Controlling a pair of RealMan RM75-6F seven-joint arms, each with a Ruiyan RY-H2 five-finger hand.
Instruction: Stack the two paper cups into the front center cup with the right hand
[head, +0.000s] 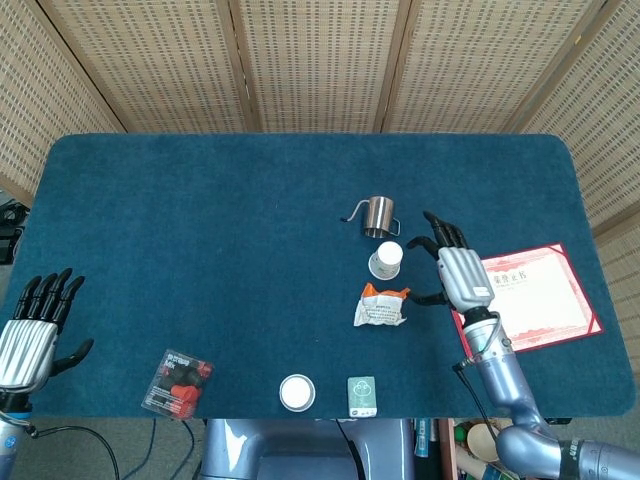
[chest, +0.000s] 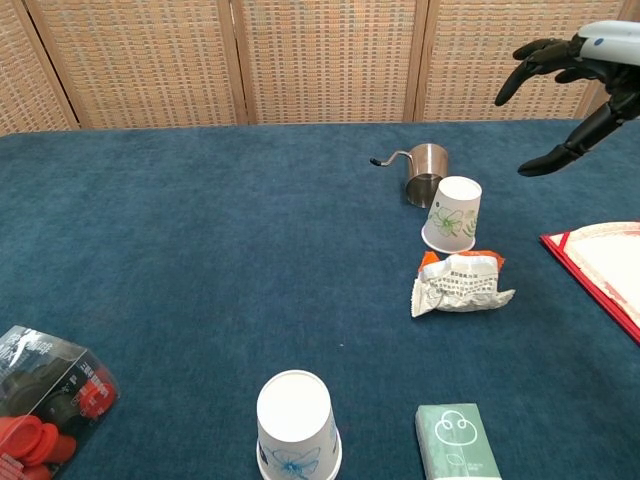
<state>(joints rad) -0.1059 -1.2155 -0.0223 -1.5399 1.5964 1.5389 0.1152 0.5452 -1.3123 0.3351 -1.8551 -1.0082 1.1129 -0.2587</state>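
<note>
The left hand sits at the table's 8 o'clock edge in the head view, fingers spread and pointing up the frame, thumb out to the side, holding nothing. It does not show in the chest view.

Toward 7 o'clock on the blue table lies a clear packet of red and black pieces, which also appears at the lower left corner of the chest view.

At 6 o'clock, near the front edge, stands the front center cup, a white paper cup resting upside down, its flat base facing up and a blue flower print on its side. Just beside it, toward its 3 o'clock, lies a small green box, flat on the cloth and not touching the cup.

Near the table's middle, a little toward 2 o'clock, a small steel pitcher lies on its side with a thin curved spout on its left. Just in front of it stands a second paper cup, also upside down and with a green print; in the chest view it overlaps the pitcher, so I cannot tell whether they touch. At that cup's 6 o'clock lies a crumpled white and orange wrapper, near but apart.

The right hand hovers at the second cup's 3 o'clock, raised above the table, fingers spread apart and empty, thumb reaching toward the wrapper side. In the chest view it shows at the upper right.

At 3 o'clock lies a red-bordered certificate, flat, its near corner under the right wrist.
</note>
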